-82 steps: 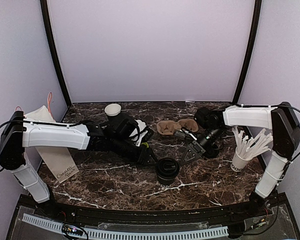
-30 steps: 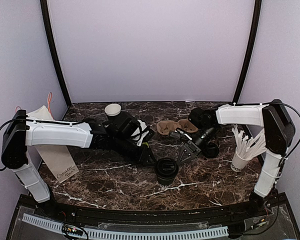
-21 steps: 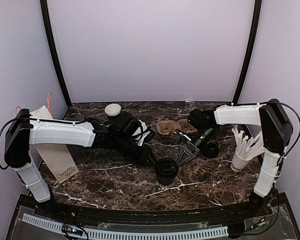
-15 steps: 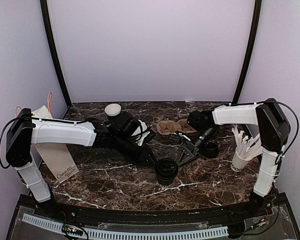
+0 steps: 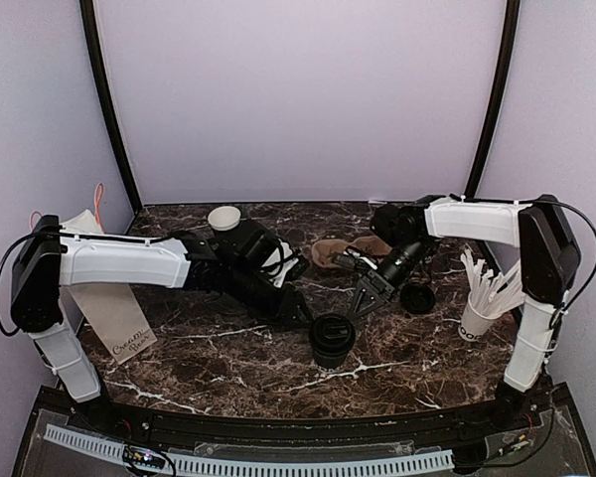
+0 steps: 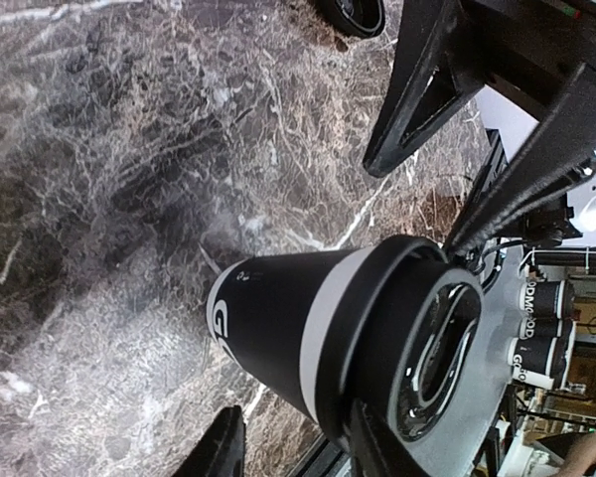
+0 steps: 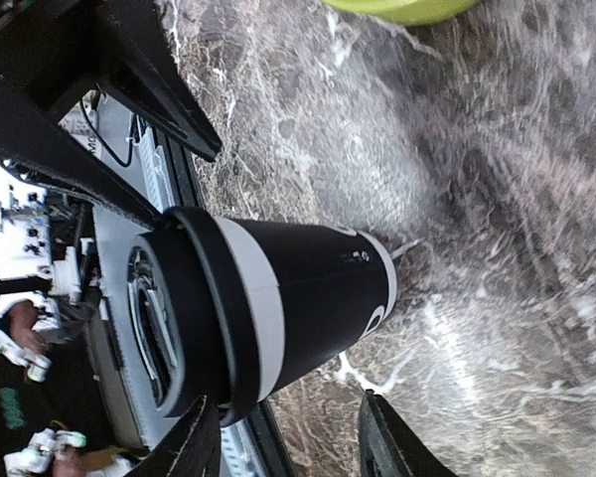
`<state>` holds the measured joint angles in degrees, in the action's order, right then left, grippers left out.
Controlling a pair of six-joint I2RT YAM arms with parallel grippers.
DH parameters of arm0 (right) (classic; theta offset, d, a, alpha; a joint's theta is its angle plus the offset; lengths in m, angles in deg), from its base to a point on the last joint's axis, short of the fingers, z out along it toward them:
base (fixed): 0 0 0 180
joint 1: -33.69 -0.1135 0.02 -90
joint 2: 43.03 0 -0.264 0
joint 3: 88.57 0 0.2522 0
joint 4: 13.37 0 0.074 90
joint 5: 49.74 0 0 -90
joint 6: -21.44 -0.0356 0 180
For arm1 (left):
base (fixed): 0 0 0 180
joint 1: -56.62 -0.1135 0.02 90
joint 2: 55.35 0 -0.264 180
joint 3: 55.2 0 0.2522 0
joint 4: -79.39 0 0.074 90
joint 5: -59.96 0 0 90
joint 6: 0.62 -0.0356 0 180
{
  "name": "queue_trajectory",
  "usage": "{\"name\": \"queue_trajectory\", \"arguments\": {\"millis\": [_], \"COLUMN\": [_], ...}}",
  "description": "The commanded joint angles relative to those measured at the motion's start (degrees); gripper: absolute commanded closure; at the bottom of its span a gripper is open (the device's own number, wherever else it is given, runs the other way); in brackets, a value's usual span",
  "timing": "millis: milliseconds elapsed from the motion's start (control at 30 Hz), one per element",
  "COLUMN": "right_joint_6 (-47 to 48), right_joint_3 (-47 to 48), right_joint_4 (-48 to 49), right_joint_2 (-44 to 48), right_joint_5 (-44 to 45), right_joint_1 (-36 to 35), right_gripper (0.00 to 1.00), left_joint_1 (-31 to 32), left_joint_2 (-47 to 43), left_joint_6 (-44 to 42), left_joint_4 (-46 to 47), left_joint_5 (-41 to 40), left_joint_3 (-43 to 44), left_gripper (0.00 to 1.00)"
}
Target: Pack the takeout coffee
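Dark marble worktop (image 5: 179, 368) under lilac walls carries the coffee (image 5: 332, 340), upright near the front middle, between the two arms. From above, the left end effector (image 5: 300, 316) and the right end effector (image 5: 366, 298) are black against dark stone, so their gaps are hard to read, and whether either touches the cup cannot be told. The wrist views are clearer. The left one's fingers (image 6: 223, 452) and the right one's fingers (image 7: 194, 447) stand apart, cut off by the lower edge. In both, the lidded cup is ahead of them and the other arm's fingers are beyond it. Most of the cup's white lettering is turned away. A brown carrier (image 5: 330, 253) is partly covered by the right arm, and a bag (image 5: 119, 328) partly by the left. Against the earliest view, the cup stands where it did. The right end effector has edged closer to it, and more of the carrier is covered.
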<state>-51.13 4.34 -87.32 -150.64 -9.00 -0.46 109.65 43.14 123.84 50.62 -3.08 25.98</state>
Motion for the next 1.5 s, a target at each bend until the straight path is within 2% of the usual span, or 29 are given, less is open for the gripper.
{"name": "queue_trajectory", "arguments": {"millis": [0, 100, 300, 500, 567, 900, 1233, 1467], "right_joint_6": [3.49, 4.47, 4.46, 1.07, -0.31, -2.22, -3.44, -3.73], "right_joint_3": [1.68, 0.77, -7.88, -13.71, -14.76, -11.22, -5.89, -2.00], "right_joint_4": [0.00, -0.34, 4.37, 10.96, 12.78, 12.66, 11.79, 10.59], "right_joint_2": [4.79, 6.68, 13.36, 16.98, 16.87, 11.85, 5.93, 3.70], "right_joint_5": [2.83, 3.41, 2.39, 5.27, 6.58, 10.60, 12.84, 13.18], "right_joint_1": [-0.48, -0.48, -0.93, -3.52, -4.25, -4.35, -1.07, 0.84], "right_gripper": [0.48, 0.46, 0.40, 0.26, 0.25, 0.31, 0.36, 0.38], "left_joint_1": [0.37, 0.36, 0.01, -0.24, -0.29, -0.67, -0.73, -0.66], "left_joint_2": [-5.16, -6.12, -4.13, -1.21, -0.27, 2.43, -0.44, -3.26], "left_joint_6": [-1.63, -2.61, -6.40, -8.28, -7.83, -7.04, -5.71, -4.85], "left_joint_4": [-5.10, -7.59, -10.05, -4.56, -2.95, -0.09, -0.21, -1.22], "left_joint_5": [-3.01, -4.32, -7.49, -5.50, -5.55, -5.34, -4.28, -7.09], "left_joint_3": [4.34, 5.79, 8.48, 8.81, 8.74, 8.06, 4.61, 2.56], "left_gripper": [0.56, 0.49, 0.46, 0.45, 0.45, 0.52, 0.58, 0.59]}}
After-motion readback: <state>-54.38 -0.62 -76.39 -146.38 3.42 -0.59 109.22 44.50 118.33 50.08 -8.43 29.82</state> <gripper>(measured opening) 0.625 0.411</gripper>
